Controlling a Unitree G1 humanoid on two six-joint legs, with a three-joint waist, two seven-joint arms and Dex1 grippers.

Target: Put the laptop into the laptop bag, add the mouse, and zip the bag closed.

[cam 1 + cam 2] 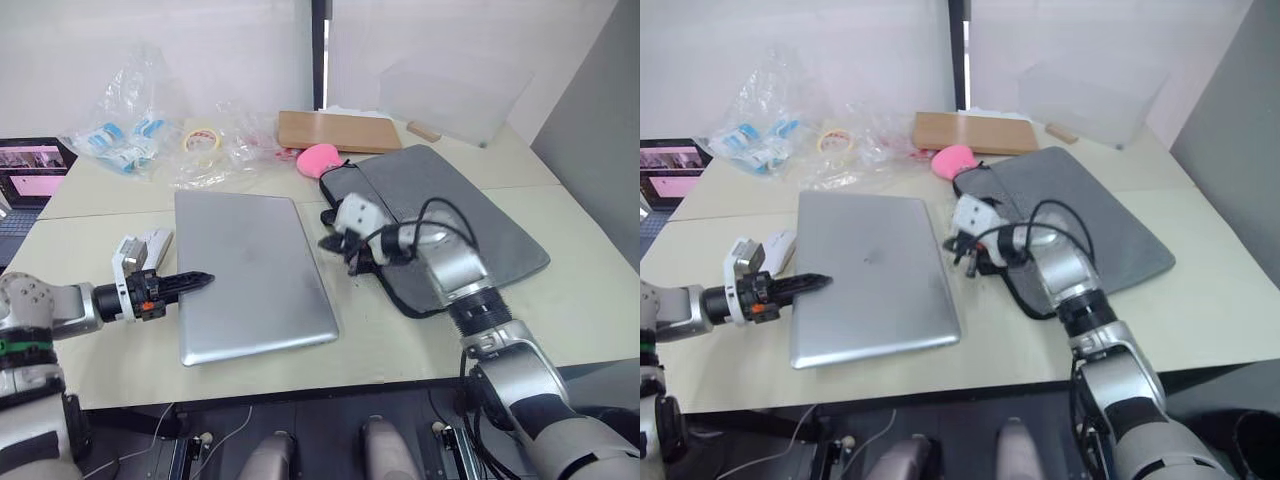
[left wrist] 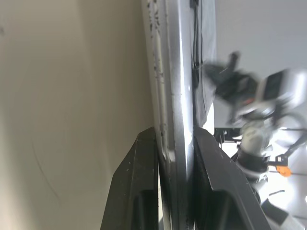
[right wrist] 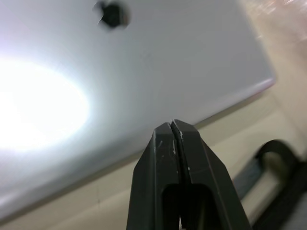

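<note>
The left tool [image 1: 200,279] pinches the smooth silver laptop's [image 1: 250,270] thin edge. The right tool [image 1: 333,243], fingers pressed together and empty, hovers between laptop and grey fabric laptop bag [image 1: 450,215].

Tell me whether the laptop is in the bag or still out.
Out. The laptop is closed and tilted up off the table, beside the laptop bag, its left edge clamped by the left gripper.
</note>
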